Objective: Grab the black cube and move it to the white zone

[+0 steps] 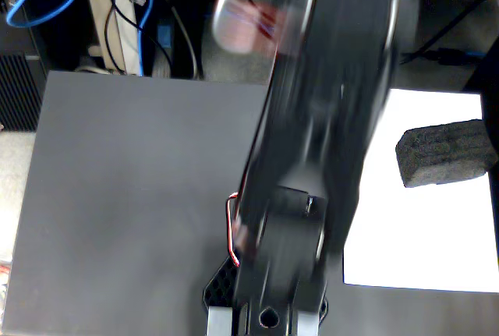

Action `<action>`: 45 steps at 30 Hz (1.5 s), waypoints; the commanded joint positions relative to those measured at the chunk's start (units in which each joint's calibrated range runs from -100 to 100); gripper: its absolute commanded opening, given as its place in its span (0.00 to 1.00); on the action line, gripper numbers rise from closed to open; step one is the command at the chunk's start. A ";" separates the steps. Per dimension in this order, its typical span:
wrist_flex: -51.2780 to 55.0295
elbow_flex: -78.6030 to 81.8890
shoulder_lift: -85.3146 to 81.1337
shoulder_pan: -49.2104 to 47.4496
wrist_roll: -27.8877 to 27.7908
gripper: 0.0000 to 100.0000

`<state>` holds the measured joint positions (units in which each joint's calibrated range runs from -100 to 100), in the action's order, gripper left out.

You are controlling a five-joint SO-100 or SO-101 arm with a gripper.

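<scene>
Rough porous black cube (443,151) lying on smooth white zone (425,235)

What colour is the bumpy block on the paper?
Black cube: dark grey-black, fixed view.

The black cube (444,152), an oblong block with a rough, porous surface, lay flat on the white zone (421,227), near its right edge. The pincer itself was too blurred to locate.
</scene>
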<state>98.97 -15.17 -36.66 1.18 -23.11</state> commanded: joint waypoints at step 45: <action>-31.13 115.17 -63.00 -8.25 22.32 0.02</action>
<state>68.68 100.00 -99.17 -7.02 -4.64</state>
